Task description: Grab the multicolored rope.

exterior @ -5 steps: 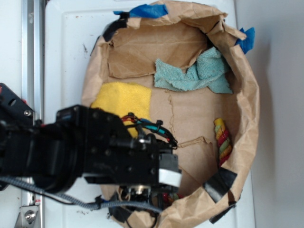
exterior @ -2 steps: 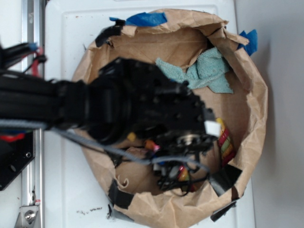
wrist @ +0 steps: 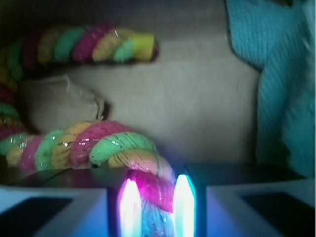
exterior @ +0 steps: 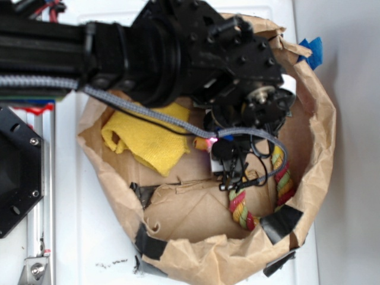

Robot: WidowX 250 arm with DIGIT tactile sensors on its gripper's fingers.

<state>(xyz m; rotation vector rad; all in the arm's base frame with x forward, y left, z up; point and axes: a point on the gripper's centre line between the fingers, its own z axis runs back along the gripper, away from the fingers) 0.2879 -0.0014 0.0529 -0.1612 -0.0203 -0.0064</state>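
The multicolored rope (exterior: 242,209) lies curved in the lower right of the brown paper bag (exterior: 202,261). Its other stretch runs up along the bag's right wall. My gripper (exterior: 233,181) hangs from the black arm right above the rope's near end. In the wrist view the rope (wrist: 98,143) loops from the upper left down to the gripper (wrist: 153,202). Its red and pale strands are squeezed between the two glowing fingers (wrist: 129,205). The gripper is shut on the rope.
A yellow cloth (exterior: 148,139) lies crumpled at the bag's left side. A teal cloth (wrist: 281,84) fills the right of the wrist view; the arm hides it in the exterior view. Black tape (exterior: 284,221) patches the bag's rim. White table surrounds the bag.
The arm swung from the lower left up and across the bag to its right side. The rope's end now lies nearer the bag's middle, in the gripper. The bag and yellow cloth shifted.
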